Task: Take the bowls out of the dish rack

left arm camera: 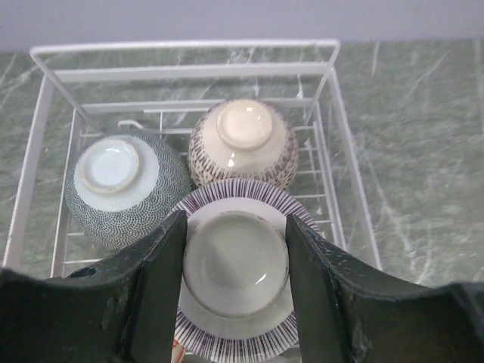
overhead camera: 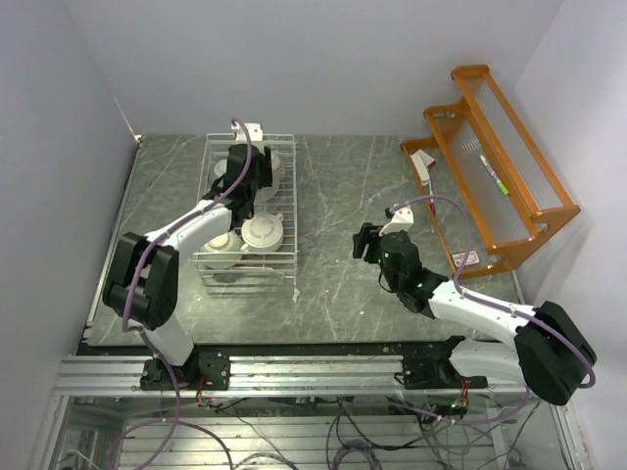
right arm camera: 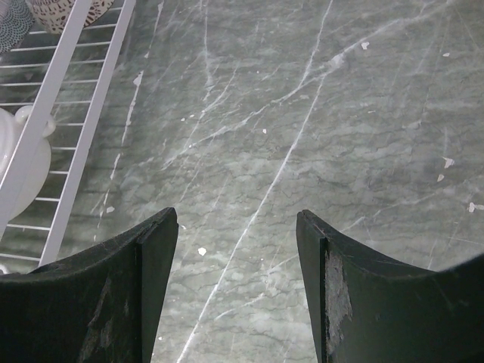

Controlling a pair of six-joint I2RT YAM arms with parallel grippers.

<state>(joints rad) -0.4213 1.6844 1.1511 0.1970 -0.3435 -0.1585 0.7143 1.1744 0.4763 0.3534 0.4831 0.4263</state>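
The white wire dish rack (overhead camera: pixel 292 196) stands at the left of the table. In the left wrist view, three bowls sit upside down in the rack (left arm camera: pixel 189 47): a purple-striped one (left arm camera: pixel 236 261), a grey scale-patterned one (left arm camera: pixel 113 185) and a brown-dashed one (left arm camera: pixel 243 140). My left gripper (left arm camera: pixel 236 249) is over the rack's far half (overhead camera: pixel 255 176), its fingers against both sides of the striped bowl's foot. A cream bowl with a handle (overhead camera: pixel 263 232) and another bowl (overhead camera: pixel 220 242) sit in the near half. My right gripper (overhead camera: pixel 364 242) is open and empty above bare table (right arm camera: pixel 237 227).
An orange wooden shelf rack (overhead camera: pixel 500 166) stands at the far right, with a small red-and-white item (overhead camera: pixel 424 166) at its left end. In the right wrist view the dish rack's side (right arm camera: pixel 79 91) and the cream handled bowl (right arm camera: pixel 19 162) lie to the left.
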